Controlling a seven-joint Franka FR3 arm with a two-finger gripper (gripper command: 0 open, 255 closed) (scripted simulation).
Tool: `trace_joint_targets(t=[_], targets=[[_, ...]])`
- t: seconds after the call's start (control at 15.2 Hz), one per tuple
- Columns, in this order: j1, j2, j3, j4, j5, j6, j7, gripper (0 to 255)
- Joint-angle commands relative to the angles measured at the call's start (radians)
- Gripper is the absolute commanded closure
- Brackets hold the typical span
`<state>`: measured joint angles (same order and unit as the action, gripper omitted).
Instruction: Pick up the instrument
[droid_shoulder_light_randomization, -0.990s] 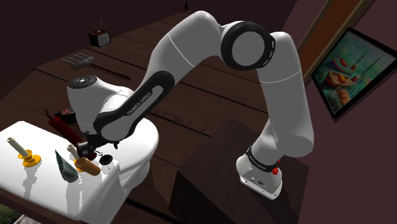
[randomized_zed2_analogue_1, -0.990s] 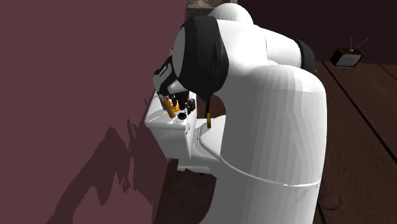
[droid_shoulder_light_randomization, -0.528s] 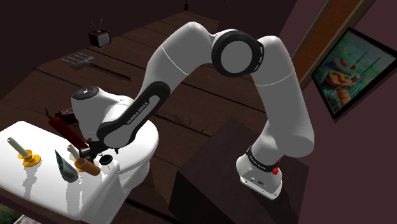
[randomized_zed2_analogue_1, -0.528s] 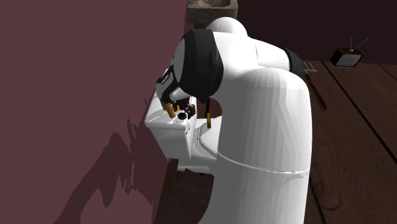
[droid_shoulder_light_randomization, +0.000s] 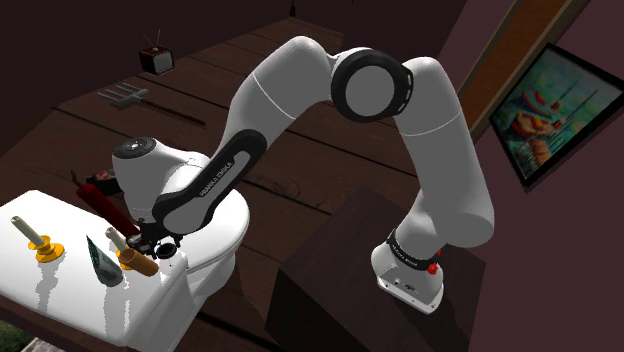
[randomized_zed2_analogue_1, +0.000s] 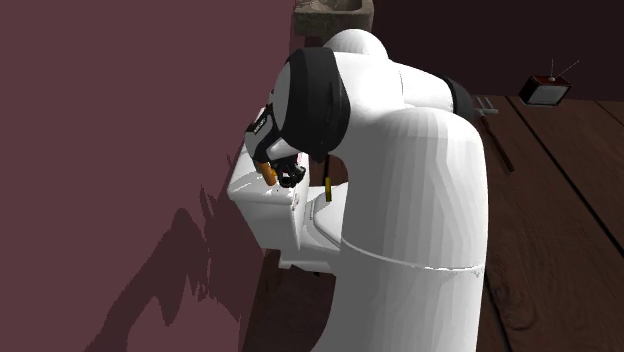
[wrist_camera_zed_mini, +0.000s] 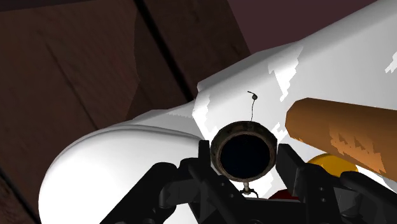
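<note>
On the white tank (droid_shoulder_light_randomization: 70, 295), starting from the shoulder view's left, I see a candle (droid_shoulder_light_randomization: 36, 240), a dark cone (droid_shoulder_light_randomization: 101, 262) and an orange roll (droid_shoulder_light_randomization: 137, 262). Next comes the small round instrument (wrist_camera_zed_mini: 245, 151), on the tank near the bowl. The gripper (wrist_camera_zed_mini: 245, 159) is down on it, with one finger on each side, right at its rim. I think it pinches it. Lifting it up is not done yet. The roll lies just beside it and could get bumped.

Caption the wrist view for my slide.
Black pincer clasps a small round brown-rimmed instrument on the white toilet tank, beside an orange-brown cylinder.
</note>
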<state>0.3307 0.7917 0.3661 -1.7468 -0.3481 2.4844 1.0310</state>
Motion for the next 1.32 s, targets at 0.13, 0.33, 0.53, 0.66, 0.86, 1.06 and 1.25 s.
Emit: trace_joint_targets(t=[0.13, 0.33, 0.53, 0.66, 0.86, 1.06, 1.25], targets=[[-0.001, -0.002, 0.001, -0.003, 0.000, 0.000, 0.000, 255], [-0.010, -0.034, 0.013, -0.013, 0.011, -0.022, -0.006, 255], [-0.019, -0.065, 0.025, -0.021, 0.022, -0.045, -0.011, 255], [-0.025, -0.085, 0.032, -0.025, 0.030, -0.060, -0.015, 255], [-0.034, -0.115, 0.044, -0.030, 0.042, -0.085, -0.021, 255], [-0.042, -0.144, 0.055, -0.033, 0.054, -0.110, -0.028, 255], [-0.045, -0.154, 0.060, -0.033, 0.059, -0.120, -0.030, 255]])
